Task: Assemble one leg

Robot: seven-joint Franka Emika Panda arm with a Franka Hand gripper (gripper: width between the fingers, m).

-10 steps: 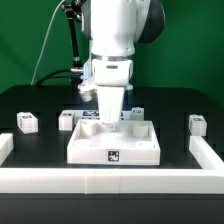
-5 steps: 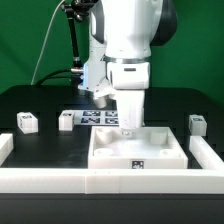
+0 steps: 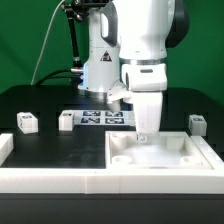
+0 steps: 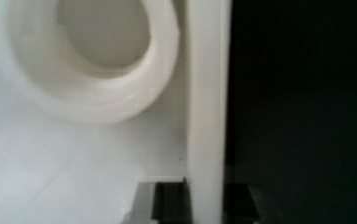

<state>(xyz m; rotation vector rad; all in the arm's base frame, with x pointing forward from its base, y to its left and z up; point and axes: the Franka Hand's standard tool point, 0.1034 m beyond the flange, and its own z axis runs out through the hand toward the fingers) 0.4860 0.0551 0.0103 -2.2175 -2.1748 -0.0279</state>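
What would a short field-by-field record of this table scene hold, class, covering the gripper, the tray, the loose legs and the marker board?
gripper: lowered at the tray's far rim, apparently clamped on it
tray: white, at the front, toward the exterior view's right
legs: three loose on the black table; a second also on the exterior view's left, a third on its right
marker board: flat behind the tray, partly hidden by the arm
legs fitted: none visible

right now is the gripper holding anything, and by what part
The gripper looks clamped on the white tray, by its far rim wall. In the wrist view that wall runs between the fingertips.
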